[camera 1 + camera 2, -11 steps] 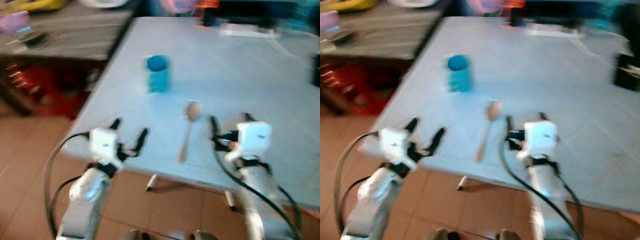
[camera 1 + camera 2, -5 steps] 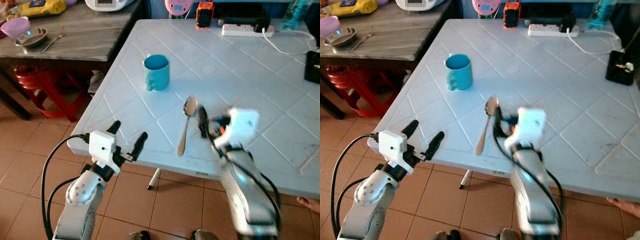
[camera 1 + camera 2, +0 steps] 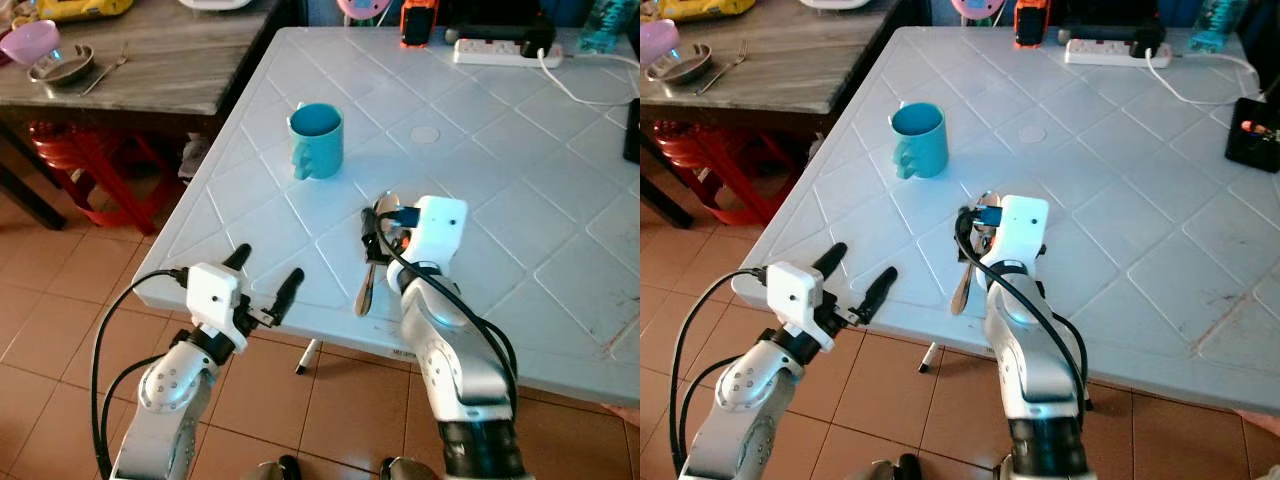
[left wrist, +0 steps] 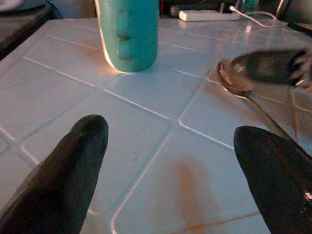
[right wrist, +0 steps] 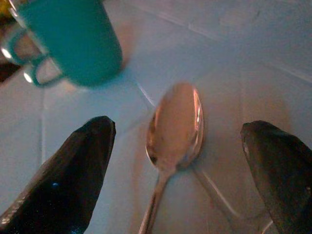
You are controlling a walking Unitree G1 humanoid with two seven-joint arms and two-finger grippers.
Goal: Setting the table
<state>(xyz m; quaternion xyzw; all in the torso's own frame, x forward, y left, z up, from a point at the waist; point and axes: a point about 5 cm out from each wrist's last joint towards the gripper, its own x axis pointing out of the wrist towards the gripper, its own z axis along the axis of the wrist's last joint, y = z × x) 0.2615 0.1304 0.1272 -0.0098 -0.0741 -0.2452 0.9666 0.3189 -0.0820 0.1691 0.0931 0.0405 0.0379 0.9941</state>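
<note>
Large white plastic desk point(image 3: 520, 180), moulded top scored in a diamond grid, matte, rounded edge. Setting looks barely begun, by my reading: only two items laid near the front corner, no plate or bowl on it

Teal ceramic mug point(image 3: 317, 140), plain cylinder with a side handle, upright, set back from the edge

Slim metal spoon point(image 5: 175, 129), polished oval bowl reflecting warm light, thin handle pointing toward the desk edge; lies flat, near the mug but apart from it

Right end effector point(image 5: 180, 161) low over the spoon, black fingers spread wide either side of the bowl, nothing gripped yet. Pick-up appears the step in hand

Left end effector point(image 3: 262, 285) hovers at the front edge, fingers wide, empty
</note>
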